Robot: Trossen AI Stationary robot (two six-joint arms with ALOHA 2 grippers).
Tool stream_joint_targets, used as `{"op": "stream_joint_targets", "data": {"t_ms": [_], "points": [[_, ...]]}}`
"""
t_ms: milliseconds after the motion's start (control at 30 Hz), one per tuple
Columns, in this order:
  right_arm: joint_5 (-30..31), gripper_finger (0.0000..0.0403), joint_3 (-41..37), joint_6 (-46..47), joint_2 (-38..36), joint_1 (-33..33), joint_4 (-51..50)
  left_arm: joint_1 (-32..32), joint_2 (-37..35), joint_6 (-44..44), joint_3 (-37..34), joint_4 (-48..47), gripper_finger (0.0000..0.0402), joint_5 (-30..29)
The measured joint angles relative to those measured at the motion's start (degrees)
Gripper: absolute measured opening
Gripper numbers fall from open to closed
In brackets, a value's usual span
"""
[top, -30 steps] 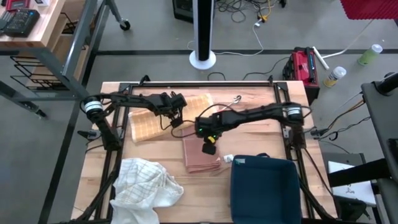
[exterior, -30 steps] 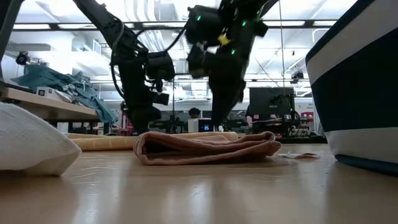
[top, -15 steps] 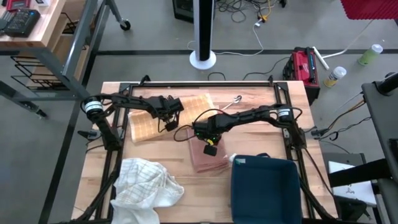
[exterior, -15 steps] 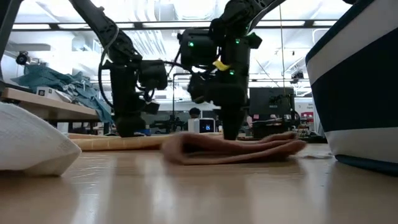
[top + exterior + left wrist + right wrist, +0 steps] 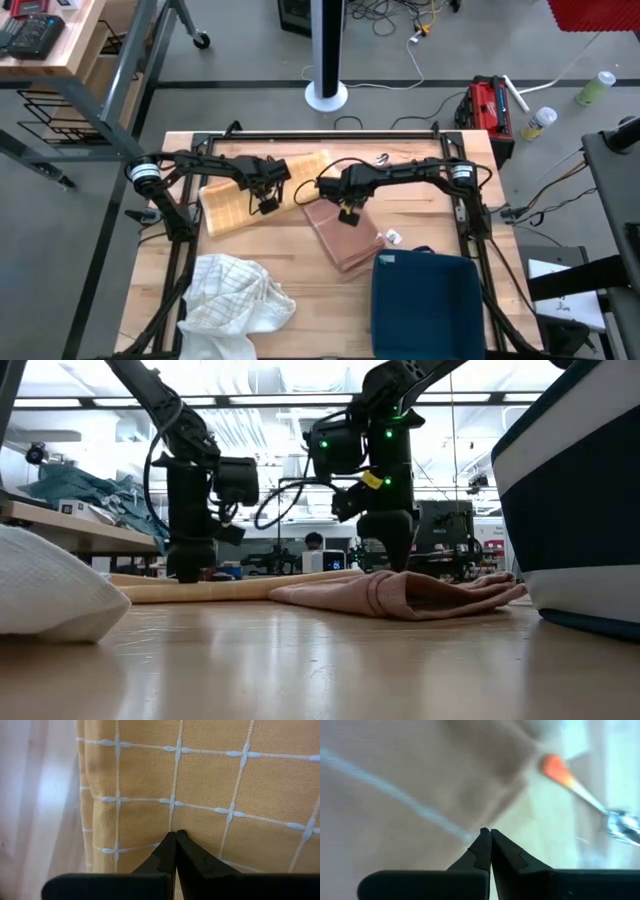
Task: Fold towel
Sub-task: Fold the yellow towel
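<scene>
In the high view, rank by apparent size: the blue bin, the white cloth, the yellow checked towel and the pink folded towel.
1. Blue bin
2. White cloth
3. Yellow checked towel
4. Pink folded towel
The two towels look close in size, and the arms hide part of the yellow one.

Evenly bright from overhead ceiling lights (image 5: 250, 385); soft shadows only; glare in low view; right wrist view blurred.

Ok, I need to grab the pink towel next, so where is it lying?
In the high view the pink towel lies mid-table, right of the yellow checked towel and just behind the dark blue bin, with the right pincer at its far end.
</scene>
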Motion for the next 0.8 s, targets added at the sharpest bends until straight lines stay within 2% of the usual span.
{"op": "stream_joint_targets", "data": {"t_ms": [233,433,567,700,800], "points": [[-0.48,0.0000,-0.07,-5.38,-3.93,-3.83,0.64,0.07,-0.60,-2.51,-0.30,-5.94,0.0001,-0.26],[-12.88,0.0000,-0.04,-6.24,-8.47,-11.65,8.41,-0.09,-5.23,-4.79,0.06,-5.88,0.0001,1.88],[-13.42,0.0000,-0.04,-3.89,-8.53,-15.14,12.92,-0.08,-8.63,-5.14,-0.50,5.66,0.0000,2.28],[-13.87,0.0000,0.00,-2.59,-8.49,-16.15,15.98,-0.15,-7.72,-2.08,-3.42,22.48,0.0000,9.10],[-14.97,0.0001,0.00,-0.72,-8.44,-16.09,16.70,-0.18,-4.97,-1.77,-4.55,27.55,0.0000,7.56]]}}
